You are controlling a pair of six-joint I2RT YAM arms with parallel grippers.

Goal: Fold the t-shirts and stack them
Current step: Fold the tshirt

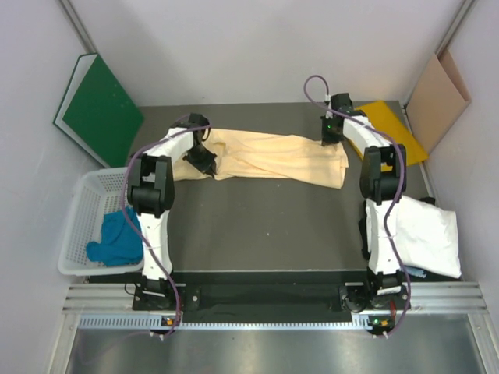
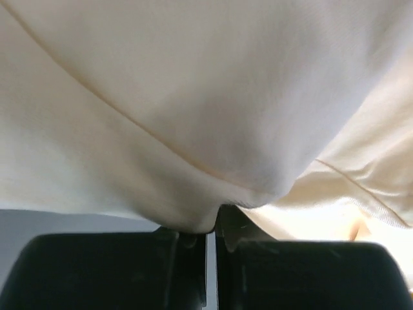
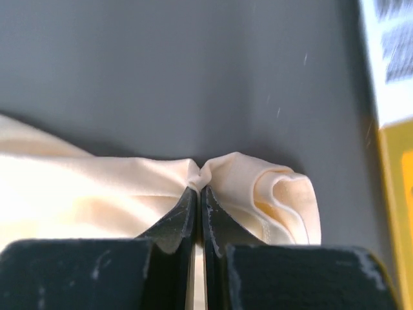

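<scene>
The pale peach-yellow t-shirt lies stretched across the far part of the table between both arms. My left gripper is shut on its left end; in the left wrist view the cloth drapes over the closed gripper. My right gripper is shut on the right end; the right wrist view shows the cloth pinched at the gripper, with a rolled hem to the right. The teal-blue t-shirt lies crumpled in the basket. The white t-shirt lies folded at the near right.
A white plastic basket stands at the left table edge. A flat bright-yellow folder lies at the far right, behind the right gripper. A green board leans far left and a cardboard sheet far right.
</scene>
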